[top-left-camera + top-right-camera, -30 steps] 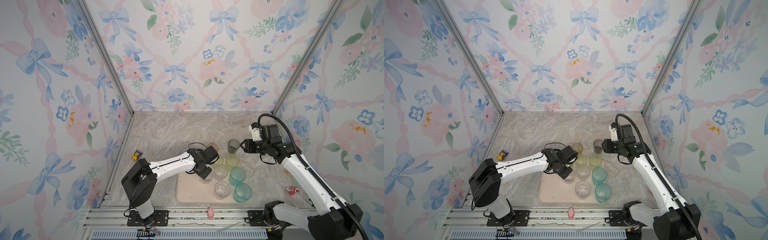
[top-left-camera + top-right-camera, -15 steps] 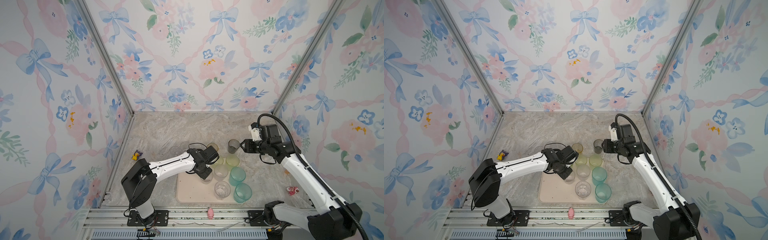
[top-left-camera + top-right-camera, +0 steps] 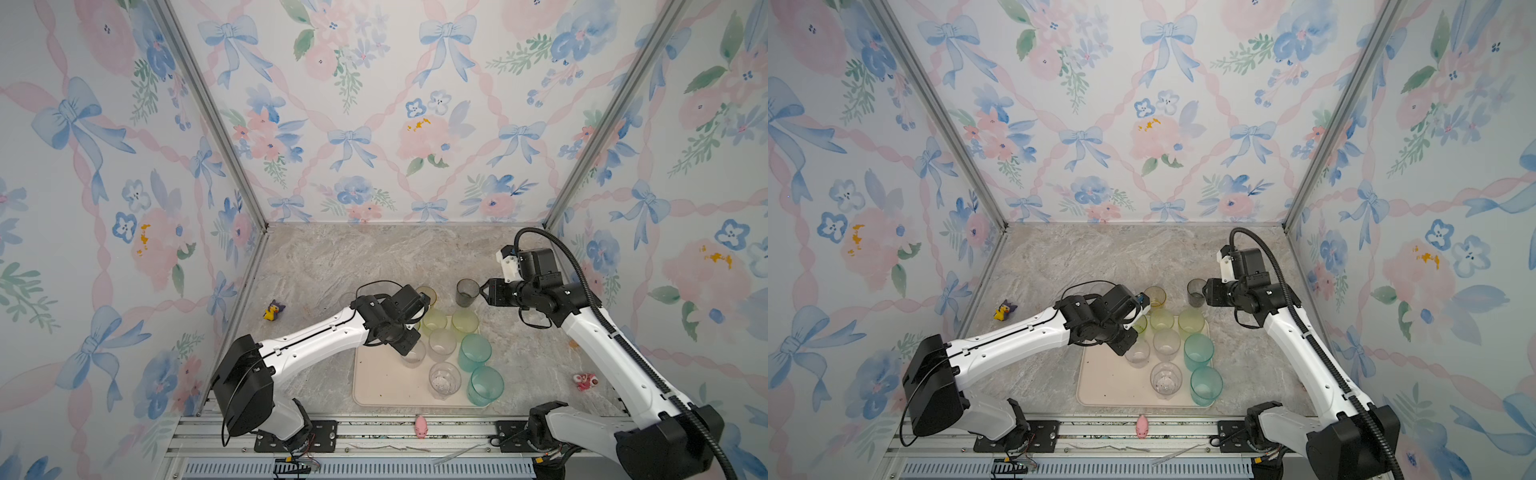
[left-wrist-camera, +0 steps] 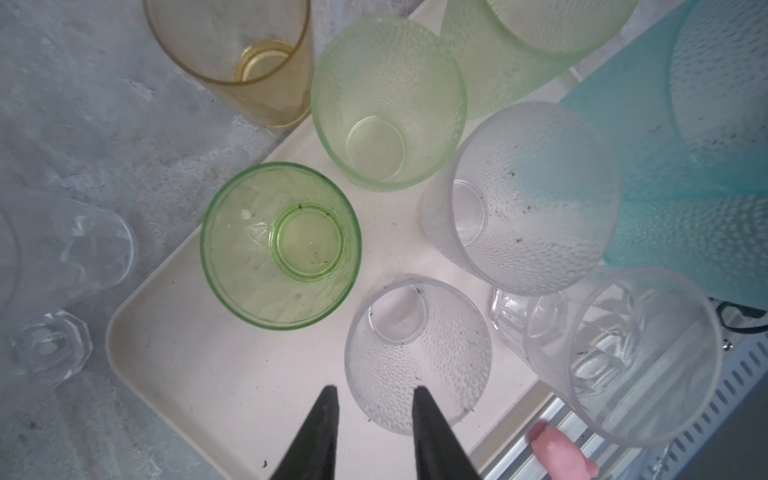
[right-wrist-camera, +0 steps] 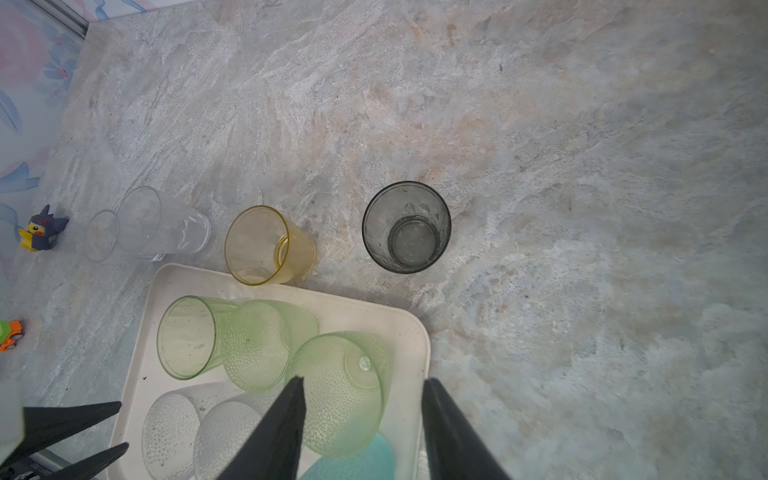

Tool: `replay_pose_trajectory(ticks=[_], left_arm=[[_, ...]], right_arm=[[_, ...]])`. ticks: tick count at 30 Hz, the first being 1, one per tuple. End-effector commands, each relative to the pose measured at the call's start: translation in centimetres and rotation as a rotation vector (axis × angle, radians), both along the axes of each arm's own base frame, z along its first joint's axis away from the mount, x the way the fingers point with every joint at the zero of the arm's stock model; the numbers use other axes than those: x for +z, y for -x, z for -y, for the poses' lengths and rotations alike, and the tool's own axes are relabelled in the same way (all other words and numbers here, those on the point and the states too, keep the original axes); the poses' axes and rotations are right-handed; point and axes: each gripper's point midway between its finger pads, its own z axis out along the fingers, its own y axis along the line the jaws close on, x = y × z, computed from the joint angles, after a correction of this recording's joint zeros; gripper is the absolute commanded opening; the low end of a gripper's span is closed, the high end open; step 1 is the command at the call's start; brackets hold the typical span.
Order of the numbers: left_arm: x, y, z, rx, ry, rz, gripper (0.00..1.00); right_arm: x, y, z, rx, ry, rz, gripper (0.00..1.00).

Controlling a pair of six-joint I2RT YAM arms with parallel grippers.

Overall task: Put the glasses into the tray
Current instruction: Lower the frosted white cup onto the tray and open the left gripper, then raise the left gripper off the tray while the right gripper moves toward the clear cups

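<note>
Left tool (image 4: 374, 388) now ajar, empty

Bright, soft, even light; the glasses (image 4: 282, 245) throw only faint shadows on the tray (image 4: 199, 374). Both top views are sharp. Wrist views stretch at their edges; the right one dims toward its corners.

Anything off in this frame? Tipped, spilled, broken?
Nothing tipped, spilled or broken. Two oddities: dark specks of grit dot the frosted glass by the left gripper and the tray; a pink pig toy lies on the front rail, off the table.
</note>
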Motion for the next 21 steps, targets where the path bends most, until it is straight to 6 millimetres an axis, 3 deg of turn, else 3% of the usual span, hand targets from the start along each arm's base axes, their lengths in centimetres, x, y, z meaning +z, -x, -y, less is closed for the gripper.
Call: replay_pose_trajectory(ticks=[1,4,6,9,13,21], left_arm=[[2.3,-1.0,-1.8,0.059,0.037,0.062,0.33],[4.3,-4.0,-5.4,0.197,0.047,0.151,0.28],[4.5,-5.9,-8.0,0.292,0.042,0.168,0.22],[4.6,-8.0,-10.7,0.380,0.021,0.208,0.21],[4.9,-10.3,-12.4,0.429,0.026,0.228,0.20],[5.9,-13.0,-14.1,0.488,0.077,0.273,0.20]], right_arm=[[0.5,-0.2,-0.6,0.011,-0.005,0.013,0.49],[0.6,-0.2,-0.9,0.018,-0.013,0.017,0.49],[0.6,-0.2,-1.6,0.032,-0.022,0.017,0.49],[0.4,0.3,-3.7,0.096,-0.016,0.004,0.48],[0.2,1.1,-7.5,0.210,-0.007,-0.024,0.39],[-1.5,0.8,-17.8,0.434,0.002,-0.102,0.27]])
